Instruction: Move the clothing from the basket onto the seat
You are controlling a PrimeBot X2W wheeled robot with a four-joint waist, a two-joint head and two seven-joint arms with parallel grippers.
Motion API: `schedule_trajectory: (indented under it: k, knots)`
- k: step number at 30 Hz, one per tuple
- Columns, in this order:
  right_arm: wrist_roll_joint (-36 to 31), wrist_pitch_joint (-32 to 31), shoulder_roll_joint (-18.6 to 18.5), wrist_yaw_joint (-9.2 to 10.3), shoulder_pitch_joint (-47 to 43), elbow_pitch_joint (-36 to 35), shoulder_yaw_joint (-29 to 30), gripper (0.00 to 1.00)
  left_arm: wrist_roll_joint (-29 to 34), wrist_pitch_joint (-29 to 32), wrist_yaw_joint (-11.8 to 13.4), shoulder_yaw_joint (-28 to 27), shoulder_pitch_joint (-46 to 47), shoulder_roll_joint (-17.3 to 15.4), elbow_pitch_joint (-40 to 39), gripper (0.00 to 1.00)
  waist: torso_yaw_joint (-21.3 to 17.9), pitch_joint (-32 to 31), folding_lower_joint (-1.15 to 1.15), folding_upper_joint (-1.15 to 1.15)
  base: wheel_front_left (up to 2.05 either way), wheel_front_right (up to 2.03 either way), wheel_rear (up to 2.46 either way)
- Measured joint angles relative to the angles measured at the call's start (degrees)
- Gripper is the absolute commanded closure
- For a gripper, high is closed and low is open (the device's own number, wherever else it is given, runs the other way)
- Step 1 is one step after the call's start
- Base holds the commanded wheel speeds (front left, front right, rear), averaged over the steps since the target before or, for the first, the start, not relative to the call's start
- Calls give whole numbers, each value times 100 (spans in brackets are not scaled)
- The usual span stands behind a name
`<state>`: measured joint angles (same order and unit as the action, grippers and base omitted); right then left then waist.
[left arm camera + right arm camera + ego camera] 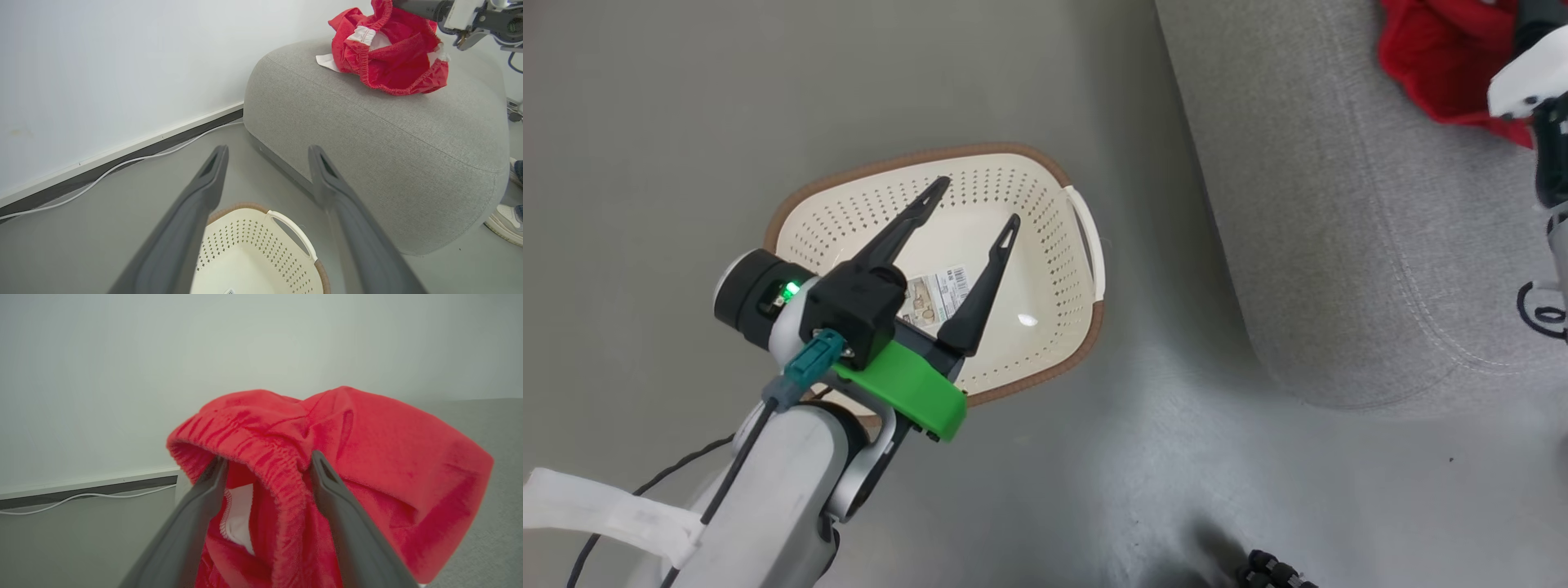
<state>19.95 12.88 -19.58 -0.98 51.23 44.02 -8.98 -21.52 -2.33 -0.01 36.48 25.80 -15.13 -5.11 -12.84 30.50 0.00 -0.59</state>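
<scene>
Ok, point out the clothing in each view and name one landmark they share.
Head view: the clothing is in the top right corner, lying on the seat.
Left wrist view: upper right, heaped on top of the seat.
Right wrist view: centre, bunched at the right gripper fingertips.
Shared landmark: the grey seat, at the right edge of the right wrist view.

A smooth grey-green floor runs under everything, matt for the most part, with a pale, blotchy sheen of reflected light near the rounded corner of the seat, a large light-grey woven sofa cushion with stitched seams standing directly on it. Behind rises a plain white wall, evenly lit and bare. Along its foot goes a skirting board, white above and dark below, and a thin white cable lies loose on the floor beside it.
</scene>
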Motion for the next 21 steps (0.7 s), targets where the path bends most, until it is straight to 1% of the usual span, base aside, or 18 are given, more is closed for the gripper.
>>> schedule_trajectory:
  k: [4,11,14,21]
  knots:
    - [-71,77,33,-101,-149,-9,-87,0,-86,-134,10,-98,-16,1,88,0,-107,-163,0,0,0,0,0]
    - [-185,105,-36,-172,-515,-76,-104,0,-294,-386,58,-207,-230,73,285,0,-235,-553,0,0,0,0,0]
    - [-183,122,-58,-203,-625,-168,-87,0,-334,-491,64,-255,-274,129,366,0,-258,-750,0,0,0,0,0]
    - [-177,130,-71,-272,-923,-391,-80,0,-554,-691,189,-377,-501,268,565,0,-208,-1234,0,0,0,0,0]
